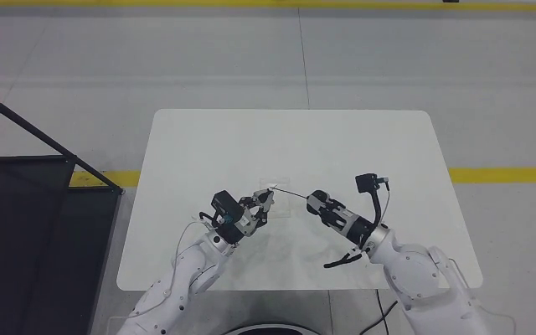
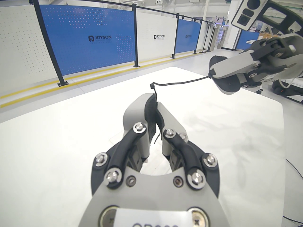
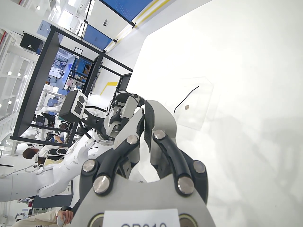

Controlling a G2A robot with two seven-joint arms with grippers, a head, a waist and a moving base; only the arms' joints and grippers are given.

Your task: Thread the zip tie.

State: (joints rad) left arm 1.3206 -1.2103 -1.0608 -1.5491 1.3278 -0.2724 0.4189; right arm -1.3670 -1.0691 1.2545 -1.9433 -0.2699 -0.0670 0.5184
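Progress looks partial: we see the zip tie held clear of the table, strung in the air between the two grippers above the table's middle. The left gripper is pinched tight on one stretch of it, with the small square head poking out just beyond its tip and a thin pointed end hanging between the pads. The right gripper is likewise closed on the far end. We cannot tell whether the tail has passed through the head. We judge that feeding it in and pulling it snug are yet to be done.

The tie is a thin, black, flexible plastic strap, kinked at the head and wavy along its span. The pads are black ribbed rubber set in smooth grey shells with bright screws. The table is matte white with rounded corners. On it lies a clear sheet carrying a second thin black strip, probably another tie.
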